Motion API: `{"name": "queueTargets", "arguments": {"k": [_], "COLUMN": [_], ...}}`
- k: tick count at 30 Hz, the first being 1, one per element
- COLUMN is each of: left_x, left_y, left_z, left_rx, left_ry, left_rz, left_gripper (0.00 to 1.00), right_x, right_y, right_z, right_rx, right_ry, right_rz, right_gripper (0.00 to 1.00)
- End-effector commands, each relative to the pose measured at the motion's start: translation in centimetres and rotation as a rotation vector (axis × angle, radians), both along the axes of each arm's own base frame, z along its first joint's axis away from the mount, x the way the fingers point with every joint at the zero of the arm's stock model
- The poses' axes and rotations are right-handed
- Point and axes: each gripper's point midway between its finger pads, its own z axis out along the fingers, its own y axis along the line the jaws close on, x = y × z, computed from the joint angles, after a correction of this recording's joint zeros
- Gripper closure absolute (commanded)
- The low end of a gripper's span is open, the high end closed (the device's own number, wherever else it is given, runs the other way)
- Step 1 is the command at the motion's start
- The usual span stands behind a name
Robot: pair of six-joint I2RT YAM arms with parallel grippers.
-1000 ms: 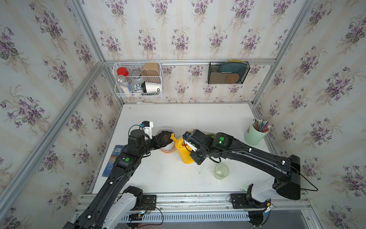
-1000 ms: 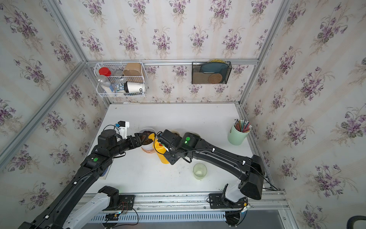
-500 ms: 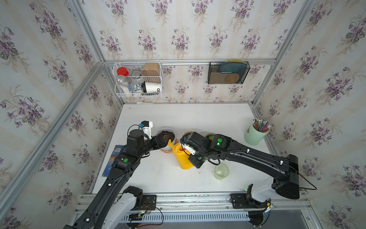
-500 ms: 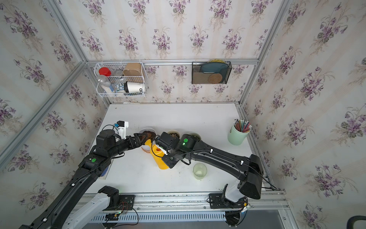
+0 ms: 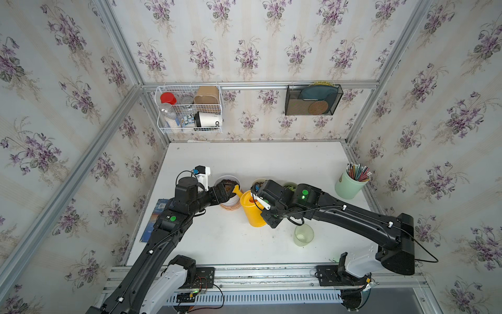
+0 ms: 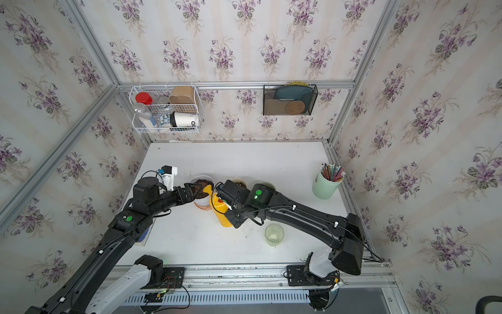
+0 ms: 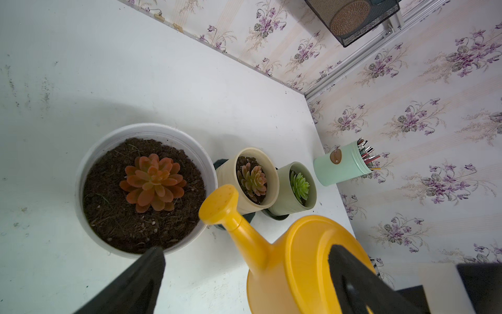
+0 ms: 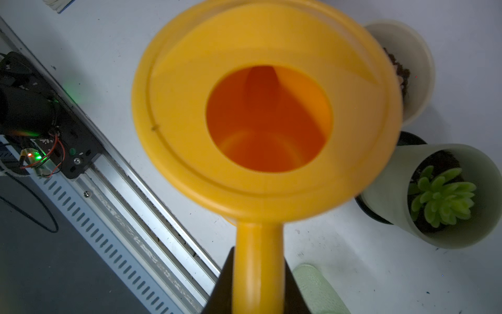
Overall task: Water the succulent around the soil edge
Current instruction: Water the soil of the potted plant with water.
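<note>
The yellow watering can is held off the tabletop by the right pincer, whose jaws are closed on the can's tubular handle. The filler opening lies directly ahead of that pincer and the spout points away beyond it. Whether water is inside cannot be told from the right wrist view; only an orange interior is seen.

The left pincer is spread wide and nothing is gripped by it. Just ahead of it stands the white pot, in which the orange succulent is seated in dark soil. One of its fingers is seen beside the pot's near rim; contact cannot be confirmed. The rose of the spout is placed at the pot's rim, between the left pincer's spread fingers in the left wrist view. This plant is judged to be the one meant, since the spout is aimed at it.

Farther beyond the left pincer a cream pot and a green pot are lined up close together.

The can is judged to be stiff, smooth plastic: light when empty, heavier and apt to slosh when filled. The handle is the proper hold, and it is already taken there. A round, slick handle may be expected to twist in the jaws as the can is tipped, so a firm grip and a slow tilt are called for. The soil is loose and could be washed out by a hard stream.
</note>
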Motion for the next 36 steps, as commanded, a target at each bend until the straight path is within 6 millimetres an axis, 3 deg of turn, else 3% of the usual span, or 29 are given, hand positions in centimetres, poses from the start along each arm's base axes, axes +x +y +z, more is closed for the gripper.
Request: {"name": "queueTargets", "arguments": {"k": [1,7,26,36], "left_x": [0.1,0.1,0.2,0.1], "left_y": [-0.3,-0.5,-0.7,-1.0], "left_z": [0.5,0.5,0.3,0.3], "left_rx": [-0.010,-0.015,-0.020,-0.030], "left_ry": [-0.022,-0.020,-0.014,-0.012], "left_rz": [-0.019,-0.024,-0.035,-0.050], "left_gripper": [0.02,0.03,0.04,0.04], "right_x": [1.2,1.4,-2.0,-0.5], "right_y": [-0.7,-1.1,1.7,-0.5], "right_z": [0.2,-0.5,-0.5,-0.7], "right_rx": [-0.004,-0.025,0.028,-0.055], "right_ry": [-0.038,-0.035,0.021,-0.035], "right_rz": [-0.049,-0.055,0.074,-0.005], "right_gripper": [1.00,1.00,1.00,1.00]}}
